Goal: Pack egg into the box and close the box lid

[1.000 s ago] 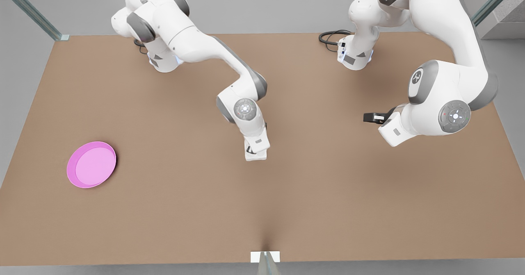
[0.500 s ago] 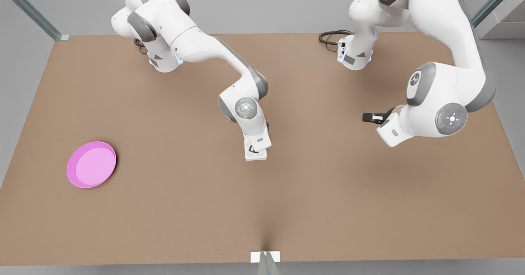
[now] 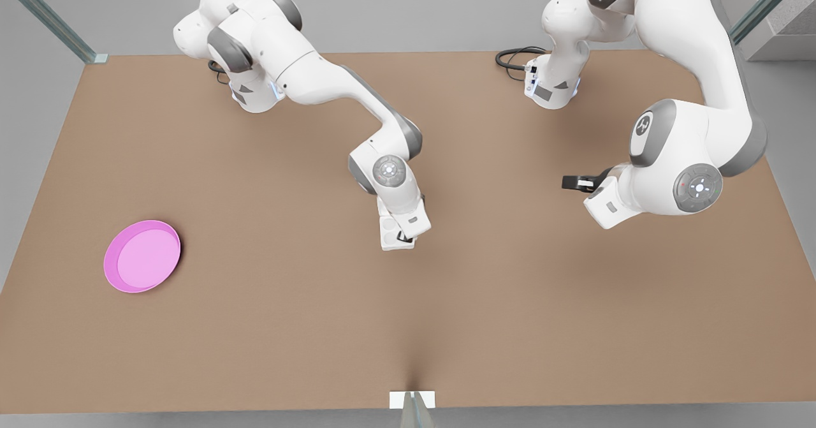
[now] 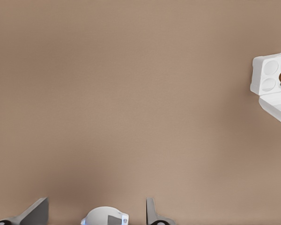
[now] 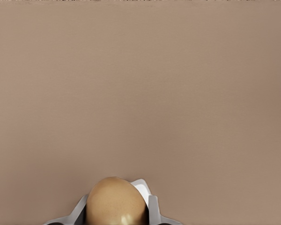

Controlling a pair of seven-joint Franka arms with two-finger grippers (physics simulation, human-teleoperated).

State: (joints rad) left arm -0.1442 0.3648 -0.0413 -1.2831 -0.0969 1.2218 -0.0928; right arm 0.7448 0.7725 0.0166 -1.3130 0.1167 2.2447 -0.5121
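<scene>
You are seeing the right end effector (image 5: 116,213) gripping the egg (image 5: 116,197) directly over the box (image 3: 387,233) at mid-worktop (image 3: 255,326). The left end effector (image 3: 572,182) is waiting, fingers spread, at the box's 3 o'clock.

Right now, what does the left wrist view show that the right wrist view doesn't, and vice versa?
Left wrist only: the box's empty cups and the open box lid, seen from a distance, plus the open left hand. Right wrist only: the right hand gripping the egg close up. Both: the egg, part of the box, and the brown table.
</scene>
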